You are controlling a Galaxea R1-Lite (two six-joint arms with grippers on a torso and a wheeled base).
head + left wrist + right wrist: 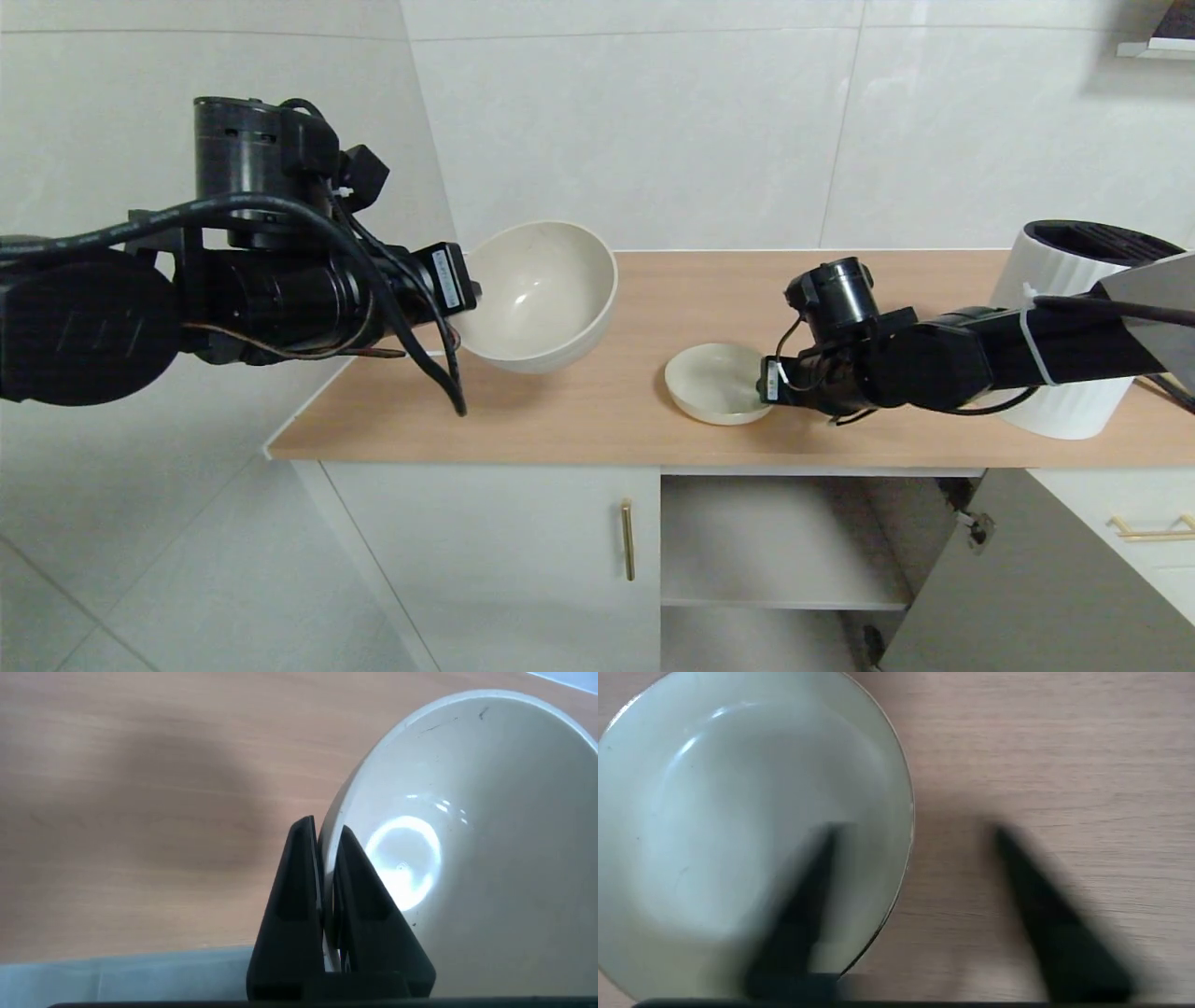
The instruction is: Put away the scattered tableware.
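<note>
so the left tool (471,294) is clamped shut on the rim of a big cream round bowl (541,294), one finger inside and one outside; the bowl's held up off the left end of the light wooden counter (597,411), tipped so its glossy inside shows; over on the right, a small cream shallow dish (711,381) sits flat on the counter; the right tool (764,381) is open, straddling the dish's rim, one finger over the inside and the other over bare wood; a white ribbed cylinder tub (1064,280) with a dark top stands at the far right, can't tell what's in it; below, an open cabinet compartment (775,532) shows a white shelf
</note>
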